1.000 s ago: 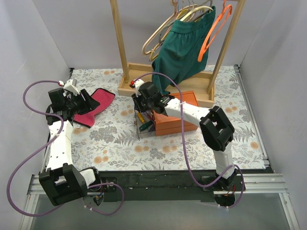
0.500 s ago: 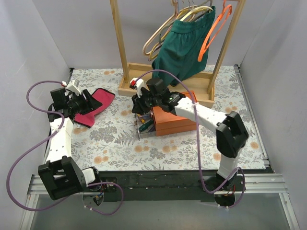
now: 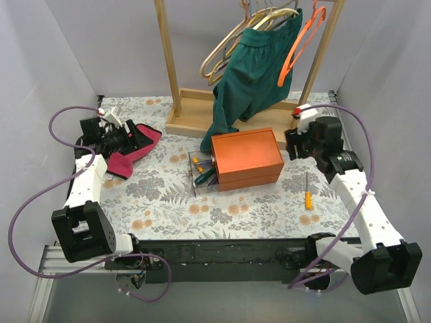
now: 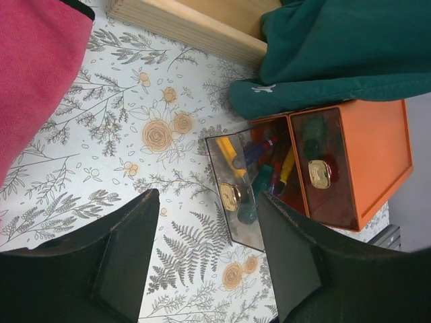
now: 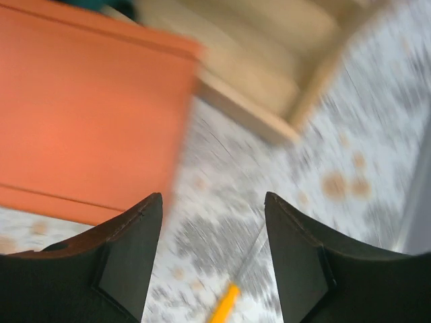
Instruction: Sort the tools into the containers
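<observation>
Yellow-handled screwdriver (image 3: 308,197) lies alone on the tabletop (image 3: 161,195) right of the orange box (image 3: 246,151), so the right pincer (image 5: 214,202), spread and empty, should straddle its handle squarely before closing; the left pincer (image 4: 207,198) is likewise spread.

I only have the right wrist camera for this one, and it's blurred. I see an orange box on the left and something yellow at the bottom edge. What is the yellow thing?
Observer: A yellow-handled screwdriver, lying loose on the table to the right of the orange box.
Operator: Are any tools in a container?
Observer: Yes. Several screwdrivers with coloured handles lie in a clear box beside the orange box's left end.
Operator: And the other arm?
Observer: The left gripper is at the table's left side by a pink cloth, with its jaws apart and nothing between them.
</observation>
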You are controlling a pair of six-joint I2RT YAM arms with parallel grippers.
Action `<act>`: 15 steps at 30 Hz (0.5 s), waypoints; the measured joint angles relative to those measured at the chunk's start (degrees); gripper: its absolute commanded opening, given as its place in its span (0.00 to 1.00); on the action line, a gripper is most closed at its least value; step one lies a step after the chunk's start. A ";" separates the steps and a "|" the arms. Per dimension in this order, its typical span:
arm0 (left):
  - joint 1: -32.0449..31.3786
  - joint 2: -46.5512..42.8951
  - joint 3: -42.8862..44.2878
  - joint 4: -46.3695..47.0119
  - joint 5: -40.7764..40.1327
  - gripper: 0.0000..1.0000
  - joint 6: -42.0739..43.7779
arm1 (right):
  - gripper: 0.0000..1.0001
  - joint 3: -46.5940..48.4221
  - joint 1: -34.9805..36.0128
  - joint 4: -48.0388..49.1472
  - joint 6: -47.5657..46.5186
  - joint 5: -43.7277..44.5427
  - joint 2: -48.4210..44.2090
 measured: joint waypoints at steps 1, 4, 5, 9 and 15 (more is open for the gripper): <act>-0.04 0.33 0.13 0.20 -0.02 0.60 -0.24 | 0.66 -1.25 -3.72 -1.84 0.74 2.51 0.02; -0.07 1.46 0.59 0.52 -0.17 0.60 -0.72 | 0.64 -4.37 -11.87 -6.43 3.06 6.91 2.14; -0.07 1.75 0.70 0.52 -0.20 0.59 -0.81 | 0.64 -5.55 -13.60 -7.91 3.65 8.11 3.21; -0.07 2.12 0.87 0.46 -0.48 0.59 -0.85 | 0.62 -10.54 -15.28 -12.04 5.20 9.73 7.89; -0.07 1.95 0.87 0.33 -1.60 0.59 -0.59 | 0.59 -10.78 -16.02 -13.51 6.27 8.74 16.81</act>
